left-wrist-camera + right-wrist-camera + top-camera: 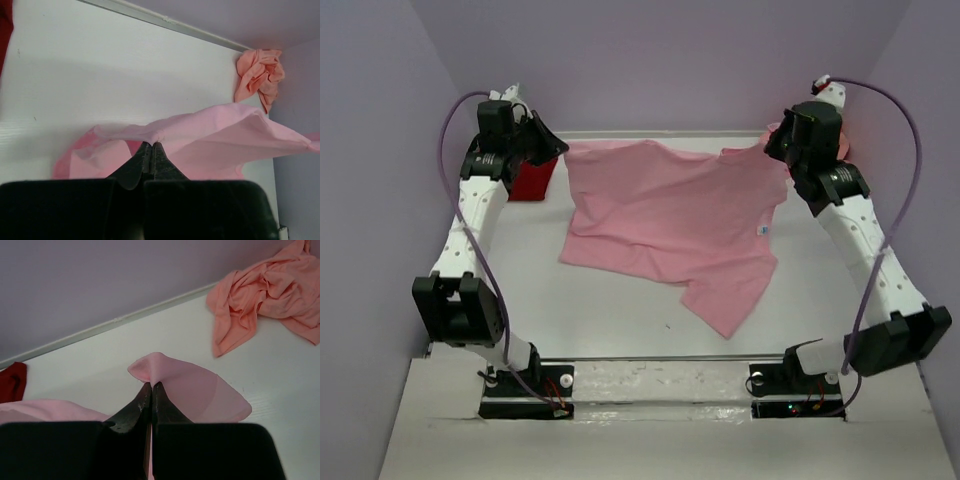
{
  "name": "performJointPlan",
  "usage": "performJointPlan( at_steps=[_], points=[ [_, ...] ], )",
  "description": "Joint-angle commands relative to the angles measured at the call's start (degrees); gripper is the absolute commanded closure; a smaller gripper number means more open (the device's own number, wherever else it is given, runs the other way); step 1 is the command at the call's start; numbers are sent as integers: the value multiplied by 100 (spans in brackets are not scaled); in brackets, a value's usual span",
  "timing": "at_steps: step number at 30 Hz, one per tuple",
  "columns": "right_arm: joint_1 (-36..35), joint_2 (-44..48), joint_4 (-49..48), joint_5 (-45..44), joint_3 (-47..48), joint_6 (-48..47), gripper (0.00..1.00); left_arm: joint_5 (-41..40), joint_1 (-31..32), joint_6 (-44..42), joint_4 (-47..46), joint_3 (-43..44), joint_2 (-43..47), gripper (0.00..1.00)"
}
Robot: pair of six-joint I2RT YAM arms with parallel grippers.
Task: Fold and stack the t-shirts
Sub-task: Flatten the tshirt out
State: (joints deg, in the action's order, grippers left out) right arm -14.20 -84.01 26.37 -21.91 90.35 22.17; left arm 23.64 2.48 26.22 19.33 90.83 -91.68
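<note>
Three tees show in the overhead view. The light pink cotton t-shirt [670, 225] lies spread across the middle of the white desk [620, 320], its far edge lifted between the left fingers [550, 146] and the right fingers [778, 148], each pinched shut on a far corner. A dark red cloth tee [530, 180] sits folded just beside the left arm. The crumpled salmon-pink tee [843, 148] is mostly hidden behind the right arm. A small white label [762, 232] shows on the pink shirt's right side, with perhaps a blue mark, too small to read.

From the left wrist, the left fingers [140, 165] are clamped on a fold of the pink cloth [215, 135], with the salmon-pink tee [260, 75] in the far corner.

From the right wrist, the right fingers [137, 407] are closed on a pink corner [190, 385]. The salmon heap [265, 290] lies well apart, and the red tee [12, 382] is at the left edge.

This looks like the spreading step: the near hem is rumpled and the pink shirt is not folded or stacked yet. The next move calls for drawing the shirt taut and laying it flat before the first fold.
</note>
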Motion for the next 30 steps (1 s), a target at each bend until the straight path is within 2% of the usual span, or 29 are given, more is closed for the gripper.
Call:
performJointPlan(
  at_steps=[1,8,14,21,30],
  points=[
    [49,1260,-133,336,-377,24,100,-272,-20,129,-262,-582,1115,100],
    [49,2895,509,1083,-605,243,100,-544,-28,586,-159,-1418,3047,100],
    [49,4031,1405,1040,-615,595,100,-1246,-28,727,553,-1542,4463,100],
    [49,4893,2161,1207,-54,780,100,-1889,-28,525,1546,-586,5335,100],
    [49,5219,2171,1031,326,648,100,-2302,-28,524,1942,-470,5898,100]
  ],
)
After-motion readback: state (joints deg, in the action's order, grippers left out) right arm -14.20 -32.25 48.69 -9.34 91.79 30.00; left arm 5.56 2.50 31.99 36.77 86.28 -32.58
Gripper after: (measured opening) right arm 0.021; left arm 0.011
